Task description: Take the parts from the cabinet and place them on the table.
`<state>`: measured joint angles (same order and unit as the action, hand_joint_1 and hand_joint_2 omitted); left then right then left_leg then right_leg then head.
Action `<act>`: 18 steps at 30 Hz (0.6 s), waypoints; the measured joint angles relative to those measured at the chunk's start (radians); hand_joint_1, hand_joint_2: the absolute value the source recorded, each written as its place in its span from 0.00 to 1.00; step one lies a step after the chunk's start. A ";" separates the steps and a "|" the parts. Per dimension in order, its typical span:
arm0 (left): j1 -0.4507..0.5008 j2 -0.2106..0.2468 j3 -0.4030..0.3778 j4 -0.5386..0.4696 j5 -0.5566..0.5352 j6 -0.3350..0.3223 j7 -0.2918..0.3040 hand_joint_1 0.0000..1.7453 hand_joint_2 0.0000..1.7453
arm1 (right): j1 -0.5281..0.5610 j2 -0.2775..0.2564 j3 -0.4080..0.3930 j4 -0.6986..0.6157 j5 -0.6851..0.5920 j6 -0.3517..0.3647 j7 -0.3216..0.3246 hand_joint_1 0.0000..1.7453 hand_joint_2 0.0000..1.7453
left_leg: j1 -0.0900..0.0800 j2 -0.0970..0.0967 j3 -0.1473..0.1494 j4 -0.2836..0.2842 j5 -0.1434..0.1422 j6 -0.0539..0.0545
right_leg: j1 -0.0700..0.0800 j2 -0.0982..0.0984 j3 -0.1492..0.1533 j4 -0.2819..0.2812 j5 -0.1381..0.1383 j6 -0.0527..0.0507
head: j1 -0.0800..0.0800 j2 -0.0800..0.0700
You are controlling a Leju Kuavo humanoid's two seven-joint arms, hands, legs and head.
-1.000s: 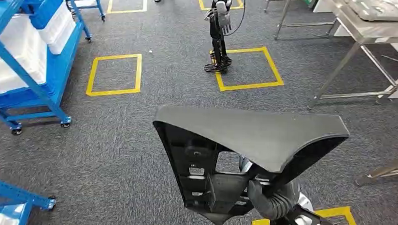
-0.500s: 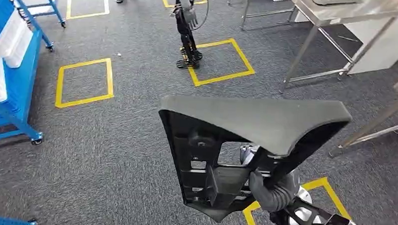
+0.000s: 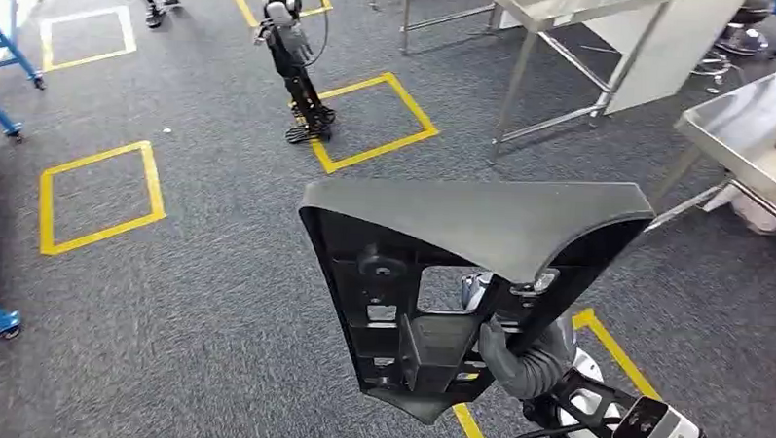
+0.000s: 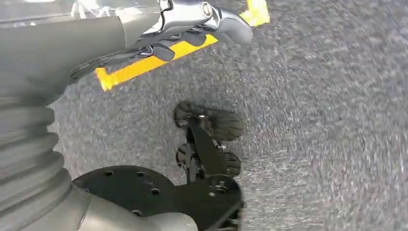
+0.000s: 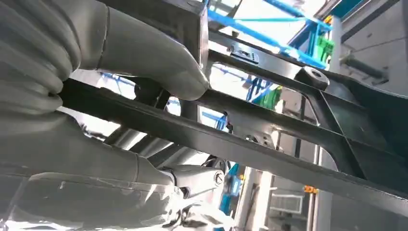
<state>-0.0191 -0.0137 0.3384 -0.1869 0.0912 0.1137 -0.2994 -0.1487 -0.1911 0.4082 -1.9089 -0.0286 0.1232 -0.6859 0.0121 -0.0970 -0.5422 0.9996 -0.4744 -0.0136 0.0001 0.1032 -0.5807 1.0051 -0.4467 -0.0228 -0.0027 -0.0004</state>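
Flanking the held black part (image 3: 470,280) — steel tables (image 3: 748,124), another robot (image 3: 294,65).

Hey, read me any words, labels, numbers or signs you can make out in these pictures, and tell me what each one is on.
No text can be read in any view.
Black part held by the right hand: no label or number shows on it.
Small dark tag at the right wrist: pale marks, too small to read.
Yellow floor tape: plain squares, no lettering.
Steel table: no markings visible.
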 joint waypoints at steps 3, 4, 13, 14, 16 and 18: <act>-0.005 -0.001 0.005 0.000 0.000 0.007 0.001 0.00 1.00 | -0.005 0.002 0.005 0.009 0.001 -0.003 0.000 1.00 1.00 | -0.007 0.025 0.001 -0.006 0.003 0.003 | -0.013 0.033 -0.014 -0.003 0.010 0.021 | -0.002 0.000; -0.005 -0.002 0.007 0.000 0.000 0.011 0.001 0.00 1.00 | -0.005 0.002 0.007 0.010 0.004 -0.006 0.000 1.00 1.00 | -0.005 0.040 0.004 -0.017 0.009 0.011 | -0.011 0.049 -0.015 -0.006 0.014 0.029 | -0.002 0.000; 0.000 -0.010 0.013 0.000 0.000 0.018 0.010 0.00 1.00 | -0.007 0.001 0.025 0.019 0.011 -0.037 0.000 1.00 1.00 | -0.001 0.166 0.009 -0.029 0.011 0.019 | -0.027 -0.117 -0.077 0.141 -0.037 0.061 | 0.005 0.000; 0.000 -0.011 0.013 0.000 0.000 0.018 0.012 0.00 1.00 | -0.008 0.001 0.026 0.019 0.011 -0.039 0.000 1.00 1.00 | 0.000 0.176 0.011 -0.024 0.006 0.013 | -0.027 -0.145 -0.024 0.046 -0.003 0.061 | 0.005 0.000; 0.001 -0.010 0.014 0.000 0.000 0.023 0.015 0.00 1.00 | -0.008 0.001 0.029 0.018 0.008 -0.043 0.000 1.00 1.00 | -0.010 0.190 0.011 -0.013 -0.005 -0.001 | -0.019 -0.183 -0.006 0.002 -0.007 0.044 | 0.003 0.000; -0.001 -0.010 0.015 0.000 0.000 0.028 0.018 0.00 1.00 | -0.007 0.000 0.029 0.018 0.003 -0.049 0.000 1.00 1.00 | -0.008 0.210 0.016 -0.016 -0.004 -0.014 | -0.012 -0.158 -0.013 0.009 -0.009 0.033 | 0.002 0.000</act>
<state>-0.0206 -0.0237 0.3533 -0.1869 0.0908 0.1415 -0.2812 -0.1556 -0.1907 0.4376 -1.8906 -0.0255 0.0740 -0.6862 0.0041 0.1127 -0.5263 0.9838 -0.4789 -0.0277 -0.0120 -0.0551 -0.5934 1.0137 -0.4556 0.0104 -0.0004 0.0000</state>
